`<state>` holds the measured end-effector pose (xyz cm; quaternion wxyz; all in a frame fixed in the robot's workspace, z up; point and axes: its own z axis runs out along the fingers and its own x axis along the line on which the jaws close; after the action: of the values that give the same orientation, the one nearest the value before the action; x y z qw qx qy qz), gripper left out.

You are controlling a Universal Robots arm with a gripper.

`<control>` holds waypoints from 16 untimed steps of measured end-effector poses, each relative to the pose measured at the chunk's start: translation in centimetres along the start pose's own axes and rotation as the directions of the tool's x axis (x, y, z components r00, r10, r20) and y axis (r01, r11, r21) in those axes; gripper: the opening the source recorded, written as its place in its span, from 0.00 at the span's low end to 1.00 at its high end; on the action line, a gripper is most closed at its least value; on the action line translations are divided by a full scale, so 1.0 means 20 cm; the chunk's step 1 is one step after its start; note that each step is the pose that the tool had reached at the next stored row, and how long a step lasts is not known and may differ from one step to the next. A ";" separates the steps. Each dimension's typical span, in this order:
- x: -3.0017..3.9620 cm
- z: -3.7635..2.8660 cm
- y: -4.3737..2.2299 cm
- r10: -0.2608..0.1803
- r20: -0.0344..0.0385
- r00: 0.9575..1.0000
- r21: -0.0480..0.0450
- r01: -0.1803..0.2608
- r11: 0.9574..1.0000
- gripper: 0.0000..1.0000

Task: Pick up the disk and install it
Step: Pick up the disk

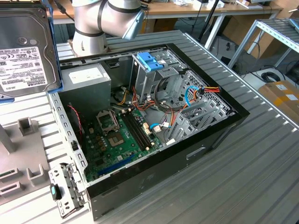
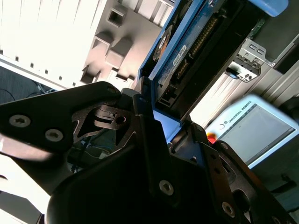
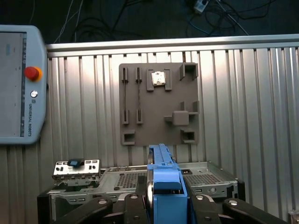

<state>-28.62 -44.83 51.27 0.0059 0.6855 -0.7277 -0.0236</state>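
While the arm [image 1: 105,21] stands behind the open case [image 1: 154,163], the disk [image 1: 23,51] is held high at the exterior view's upper left. Its label face is towards the camera, and it is clear of the case and above the grey plate [image 1: 14,154] on the worktop [image 1: 243,177]. Its blue rail [image 1: 55,51] runs down the side nearer the case. A metal bracket [image 1: 65,191] lies just beside the case's near corner.

Second wrist view: the claw [image 2: 163,126] is pinching the disk [image 2: 187,51] at one end, with black fingers [image 2: 140,112] on either side of the blue rail. The disk body extends away from the claw with its connector side exposed. A pendant [image 2: 252,126] lies beyond.

First wrist view: the disk [image 3: 164,186] is seen edge-on, gripped in the claw [image 3: 164,207], with the case [image 3: 205,179] behind it. The plate [image 3: 159,102] rests flat on the ribbed worktop [image 3: 252,116]. The pendant [image 3: 18,84] lies well apart from the plate. The bracket [image 3: 77,168] sits just beside the case.
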 end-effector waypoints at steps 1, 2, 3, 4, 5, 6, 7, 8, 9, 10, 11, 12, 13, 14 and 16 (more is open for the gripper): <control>0.000 0.000 -0.004 0.000 0.000 1.000 0.000 0.000 1.000 0.37; 0.000 0.000 -0.008 0.000 0.000 1.000 0.000 0.000 1.000 0.37; -0.001 0.000 -0.011 0.000 0.000 1.000 0.000 0.000 1.000 0.37; -0.001 0.000 -0.016 0.000 0.000 1.000 0.000 0.000 1.000 0.37; -0.001 0.001 -0.021 0.000 0.000 1.000 0.000 0.000 1.000 0.37; -0.001 0.001 -0.024 0.000 0.000 1.000 0.000 0.000 1.000 0.37; -0.002 0.001 -0.028 0.000 0.000 1.000 0.000 0.000 1.000 0.37; -0.002 0.001 -0.031 0.000 0.000 1.000 0.000 0.000 1.000 0.37; -0.002 0.001 -0.034 0.000 0.000 1.000 0.000 0.000 1.000 0.37; -0.002 0.001 -0.036 0.000 0.000 1.000 0.000 0.000 1.000 0.37; -0.002 0.001 -0.039 0.000 0.000 1.000 0.000 0.000 1.000 0.37; -0.002 0.001 -0.042 0.000 0.000 1.000 0.000 0.000 1.000 0.37; -0.002 0.001 -0.044 0.000 0.000 1.000 0.000 0.000 1.000 0.37; -0.003 0.001 -0.047 0.000 -0.001 1.000 0.000 0.000 1.000 0.37; -0.003 0.001 -0.053 0.000 -0.001 1.000 0.000 0.000 1.000 0.37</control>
<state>-27.56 -44.83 51.21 0.0061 0.6855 -0.7277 -0.0234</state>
